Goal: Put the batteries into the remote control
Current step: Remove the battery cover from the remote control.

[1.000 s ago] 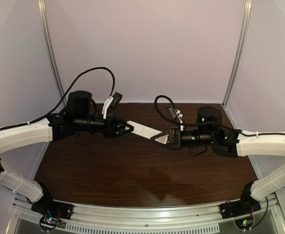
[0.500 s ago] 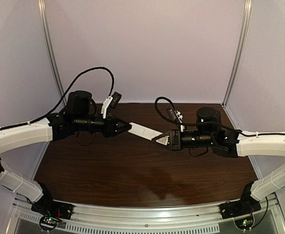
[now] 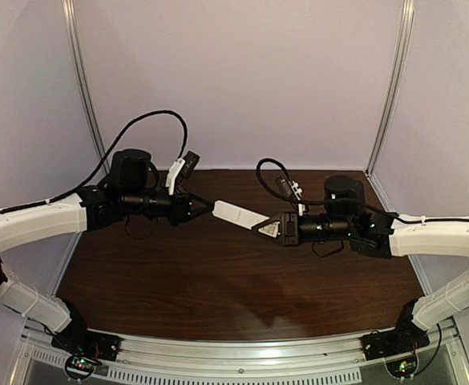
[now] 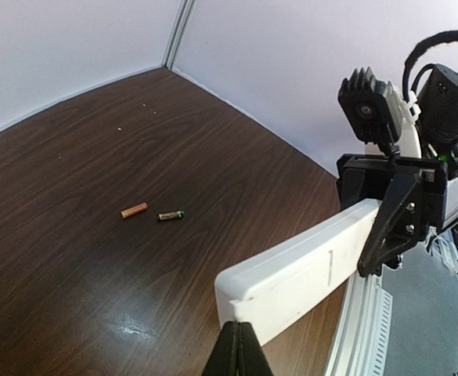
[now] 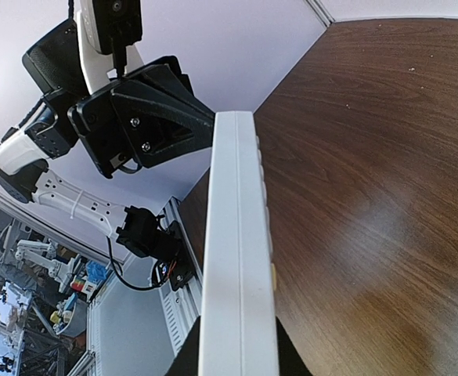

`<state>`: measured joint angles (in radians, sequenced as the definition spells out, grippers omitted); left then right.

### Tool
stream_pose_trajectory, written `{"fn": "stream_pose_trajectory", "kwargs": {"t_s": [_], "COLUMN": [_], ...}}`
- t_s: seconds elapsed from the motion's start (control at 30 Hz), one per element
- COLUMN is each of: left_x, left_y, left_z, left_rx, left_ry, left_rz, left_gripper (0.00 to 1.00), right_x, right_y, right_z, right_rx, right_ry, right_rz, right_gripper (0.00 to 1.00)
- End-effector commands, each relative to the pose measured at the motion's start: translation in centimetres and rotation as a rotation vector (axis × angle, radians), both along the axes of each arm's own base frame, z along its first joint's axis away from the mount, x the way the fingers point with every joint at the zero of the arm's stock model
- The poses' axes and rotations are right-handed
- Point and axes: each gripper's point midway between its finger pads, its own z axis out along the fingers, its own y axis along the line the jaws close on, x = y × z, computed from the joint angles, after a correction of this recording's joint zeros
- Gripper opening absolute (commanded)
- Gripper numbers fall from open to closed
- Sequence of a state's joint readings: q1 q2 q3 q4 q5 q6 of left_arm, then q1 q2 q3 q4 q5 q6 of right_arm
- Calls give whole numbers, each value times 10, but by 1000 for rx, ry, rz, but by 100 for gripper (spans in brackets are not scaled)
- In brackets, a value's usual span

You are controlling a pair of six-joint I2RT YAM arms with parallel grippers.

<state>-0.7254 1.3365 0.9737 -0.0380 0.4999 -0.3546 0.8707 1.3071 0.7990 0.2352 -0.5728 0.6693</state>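
Remote control position: the remote control hung in the air over the middle of the tabletop, spanning the gap between the two grippers and touching no wood.
Right gripper: the right gripper had its jaws clamped on one short end of the remote, across the broad faces.
Left gripper: the left gripper had its jaws pinched together to a point with nothing between them, right at the remote's other end. Contact could not be confirmed.
Batteries position: both batteries lay flat on the wood, near each other but apart, judged to be between the remote and the far edge. They were too small to find in the overhead view.
Remote handling (judged): light, stiff, smooth plastic, likely to pivot when held at one end only. A grip across the long edges, clear of the battery bay, looked safest.
Battery handling (judged): hard, slick and prone to rolling. Each wanted a narrow pinch at mid-length, across its round body.
Cover state: not visible.
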Motion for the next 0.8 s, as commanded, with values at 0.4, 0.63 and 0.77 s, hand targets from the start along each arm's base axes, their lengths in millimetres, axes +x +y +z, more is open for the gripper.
{"fn": "stream_pose_trajectory", "kwargs": {"t_s": [0.4,0.63,0.77], "left_x": [3,2,-2], "left_y": [-11,-23,-29], "left_z": [1,4,4], "left_rx": [-47,-46,-41], "left_ry": [16,0,-5], "left_rz": [-38,-64,-83], "left_gripper": [72,78,77], "right_x": [-3,1,2], "right_y": [5,11,14], "right_z": [16,14,13], "right_rx": [71,75,78], "right_ry": [-26,-13,-9], "right_rz": [47,50,53], "right_gripper": [0,0,0]}}
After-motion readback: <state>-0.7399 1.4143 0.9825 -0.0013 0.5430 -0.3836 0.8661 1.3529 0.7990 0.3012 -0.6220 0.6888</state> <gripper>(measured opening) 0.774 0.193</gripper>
